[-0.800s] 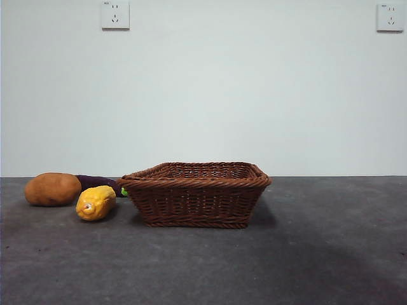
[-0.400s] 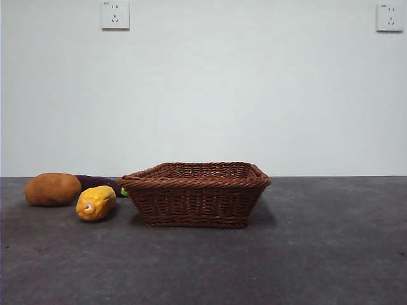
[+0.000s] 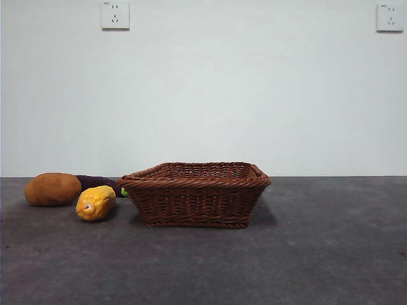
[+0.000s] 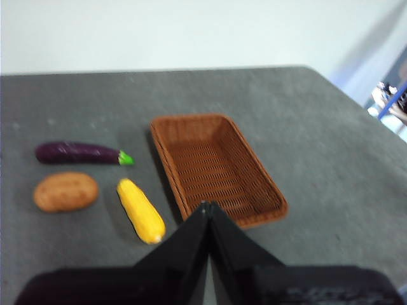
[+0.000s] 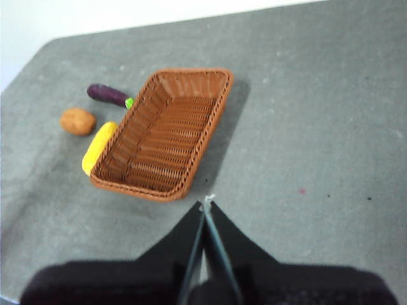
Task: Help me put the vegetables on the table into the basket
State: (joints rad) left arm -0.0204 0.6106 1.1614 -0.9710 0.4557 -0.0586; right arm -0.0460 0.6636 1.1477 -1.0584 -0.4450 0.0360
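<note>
- Against the front view of a second ago and of half a second ago: no item has shifted; the potato (image 3: pixel 53 189), corn cob (image 3: pixel 96 202), eggplant (image 3: pixel 98 182) and basket (image 3: pixel 194 194) hold the same places, and no arm has come into that view
- Basket: stands on the table (image 3: pixel 318 254) about mid-width in the front view, upright, short side towards the camera; both wrist views look down into it and show bare woven floor with nothing inside (image 4: pixel 216 166) (image 5: pixel 162 130)
- Potato: on the table to the left of the basket in the front view, well apart from it; all three vegetables are outside the basket
- Corn cob: on the table between potato and basket, nearer the front camera, lying roughly parallel to the basket's long side (image 4: pixel 140 210); in the right wrist view part of it is hidden behind the rim (image 5: pixel 97 147)
- Eggplant: on the table behind the potato and corn cob, its green tip pointing at the basket wall and just beside it (image 4: pixel 82 153); whether it touches the wicker cannot be told
- Left gripper (image 4: pixel 207 210): jaws pressed together, holding nothing, raised above the table on the near side of the basket
- Right gripper (image 5: pixel 206 206): jaws closed to a thin slit, nothing between them, raised above bare table just short of the basket's end
</note>
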